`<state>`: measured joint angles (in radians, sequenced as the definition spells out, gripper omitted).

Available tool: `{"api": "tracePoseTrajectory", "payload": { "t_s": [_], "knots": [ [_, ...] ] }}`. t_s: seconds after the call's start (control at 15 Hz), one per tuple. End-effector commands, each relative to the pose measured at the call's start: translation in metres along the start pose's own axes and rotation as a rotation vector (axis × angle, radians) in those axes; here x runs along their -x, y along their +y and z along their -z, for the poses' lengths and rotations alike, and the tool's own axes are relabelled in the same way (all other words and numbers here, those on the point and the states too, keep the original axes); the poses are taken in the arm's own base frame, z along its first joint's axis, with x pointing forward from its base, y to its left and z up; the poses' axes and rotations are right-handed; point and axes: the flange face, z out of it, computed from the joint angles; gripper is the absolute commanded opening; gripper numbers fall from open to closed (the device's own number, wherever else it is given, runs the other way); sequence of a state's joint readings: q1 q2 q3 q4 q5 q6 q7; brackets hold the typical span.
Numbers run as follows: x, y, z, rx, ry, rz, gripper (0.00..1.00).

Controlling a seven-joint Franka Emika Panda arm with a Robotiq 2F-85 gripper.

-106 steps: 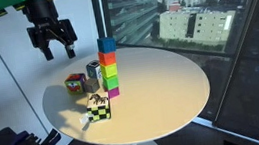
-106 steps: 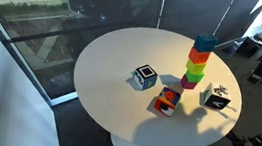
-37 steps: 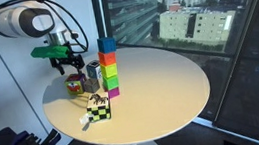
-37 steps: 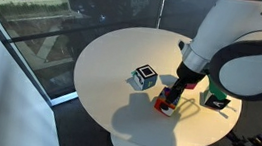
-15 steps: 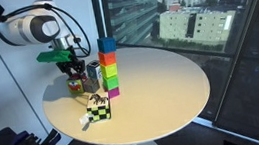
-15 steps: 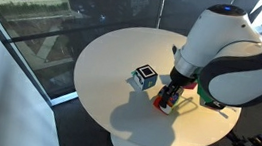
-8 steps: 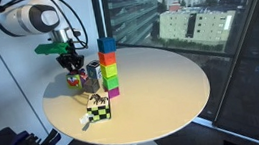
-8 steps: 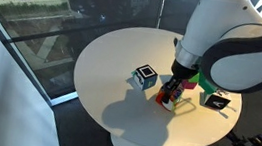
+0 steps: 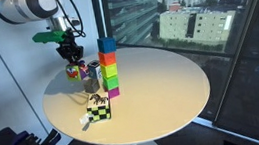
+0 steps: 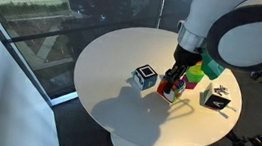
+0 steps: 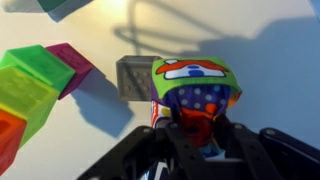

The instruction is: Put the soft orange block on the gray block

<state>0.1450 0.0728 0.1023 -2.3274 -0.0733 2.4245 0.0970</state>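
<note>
My gripper (image 9: pixel 73 66) is shut on the soft orange block (image 9: pixel 73 72), holding it a little above the white round table (image 9: pixel 162 90) at its far left side. In the wrist view the orange block (image 11: pixel 196 92) shows green, dotted blue and orange faces between my fingers (image 11: pixel 150 140). The gray block (image 11: pixel 133 77) stands on the table just beyond it and slightly left. In an exterior view the gray block (image 9: pixel 91 73) stands between the held block and the colour stack. My gripper (image 10: pixel 175 82) and the orange block (image 10: pixel 173 87) hang near the colour stack.
A tall stack of blue, orange, green and magenta blocks (image 9: pixel 109 65) stands right of the gray block. A green-black-white checkered cube (image 9: pixel 97 108) sits near the table's front edge. The table's rim is close on the left. Glass windows stand behind.
My jaws have shut on the orange block, and the gripper has come down and now holds the block above the table.
</note>
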Motion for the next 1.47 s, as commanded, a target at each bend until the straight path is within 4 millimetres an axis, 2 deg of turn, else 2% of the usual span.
{"api": "tracePoseTrajectory", "payload": {
  "t_s": [0.0, 0.6, 0.73, 0.87, 1.13, 1.2, 1.4],
  "knots": [
    [-0.004, 0.012, 0.014, 0.023, -0.010, -0.044, 0.11],
    [-0.007, 0.050, 0.006, 0.066, -0.015, -0.093, 0.12],
    [-0.006, 0.054, 0.003, 0.070, -0.015, -0.088, 0.61],
    [-0.005, 0.055, 0.001, 0.071, -0.018, -0.084, 0.64],
    [-0.004, 0.056, 0.002, 0.072, -0.024, -0.084, 0.96],
    [-0.003, 0.056, 0.004, 0.070, -0.026, -0.086, 0.99],
    [0.000, 0.058, 0.009, 0.072, -0.041, -0.094, 1.00]
  ]
}}
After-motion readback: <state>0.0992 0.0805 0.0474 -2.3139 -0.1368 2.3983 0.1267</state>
